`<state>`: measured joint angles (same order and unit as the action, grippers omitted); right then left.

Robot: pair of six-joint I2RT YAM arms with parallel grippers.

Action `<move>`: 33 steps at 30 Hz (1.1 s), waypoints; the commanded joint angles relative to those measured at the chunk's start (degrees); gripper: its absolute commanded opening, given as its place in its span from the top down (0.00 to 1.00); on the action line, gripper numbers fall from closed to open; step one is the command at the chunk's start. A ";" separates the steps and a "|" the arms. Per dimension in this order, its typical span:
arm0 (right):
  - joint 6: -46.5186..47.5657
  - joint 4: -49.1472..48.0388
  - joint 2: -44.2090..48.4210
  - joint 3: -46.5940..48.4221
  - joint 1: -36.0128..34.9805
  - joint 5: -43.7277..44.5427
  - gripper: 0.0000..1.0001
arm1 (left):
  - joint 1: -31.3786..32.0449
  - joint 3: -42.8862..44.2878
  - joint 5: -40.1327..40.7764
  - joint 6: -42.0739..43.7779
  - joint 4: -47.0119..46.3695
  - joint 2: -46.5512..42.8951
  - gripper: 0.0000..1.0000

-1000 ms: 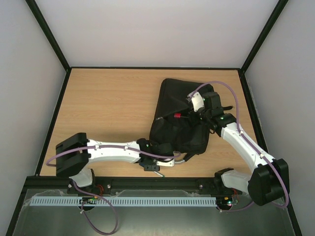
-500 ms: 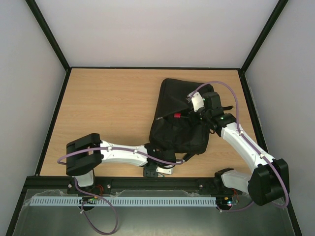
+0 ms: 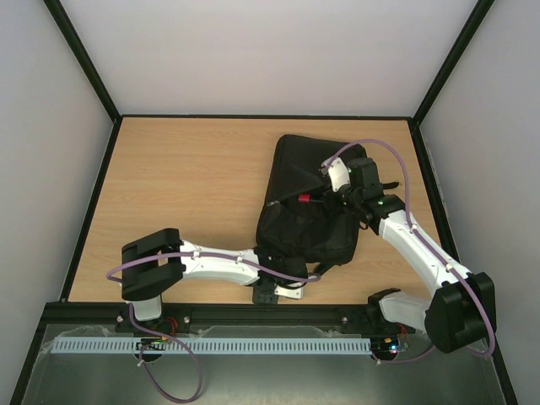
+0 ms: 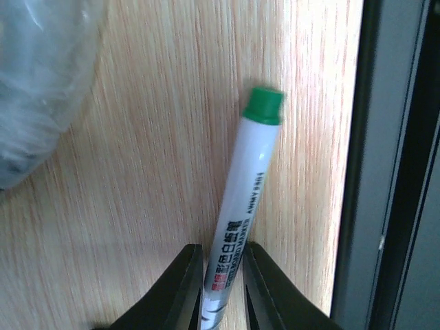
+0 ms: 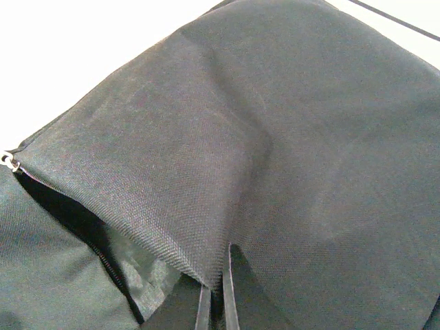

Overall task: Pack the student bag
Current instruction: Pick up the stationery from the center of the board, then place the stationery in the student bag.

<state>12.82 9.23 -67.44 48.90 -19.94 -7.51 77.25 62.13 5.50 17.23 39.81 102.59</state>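
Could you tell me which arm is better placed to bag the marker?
Left: the left gripper holds the marker; the right gripper is busy pinching the student bag flap open.

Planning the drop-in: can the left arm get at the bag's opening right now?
Likely yes: right fingers hold the flap up, the opening gapes, and left fingers with the marker sit beside the bag.

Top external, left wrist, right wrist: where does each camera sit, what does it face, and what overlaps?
Top external: above and behind the bases, looking down on the table, student bag and both arms.
Left wrist: on the left arm, facing down; left gripper clamps a green-capped marker.
Right wrist: on the right arm; right gripper pinches the bag's flap.
Shared: the bag shows in top and right wrist views.
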 commanded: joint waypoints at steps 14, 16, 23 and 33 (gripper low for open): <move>-0.60 -3.02 1.54 2.07 0.30 -3.09 0.99 | 1.80 8.85 -2.94 -2.25 -2.63 -3.37 0.93; -0.63 -3.08 1.45 2.11 0.30 -3.19 0.99 | 2.27 11.40 -1.01 -2.31 -2.07 -5.96 0.93; -0.80 -3.01 1.37 2.18 0.41 -3.69 0.99 | 0.69 12.09 8.83 2.22 -10.75 -14.03 0.93; -1.00 -2.90 1.86 2.29 0.60 -4.05 0.99 | -4.51 15.61 15.23 10.94 -22.54 -7.39 0.96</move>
<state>12.78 9.26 -67.44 48.90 -19.46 -8.34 74.72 75.96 17.26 23.07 23.11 92.42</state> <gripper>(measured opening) 0.035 0.110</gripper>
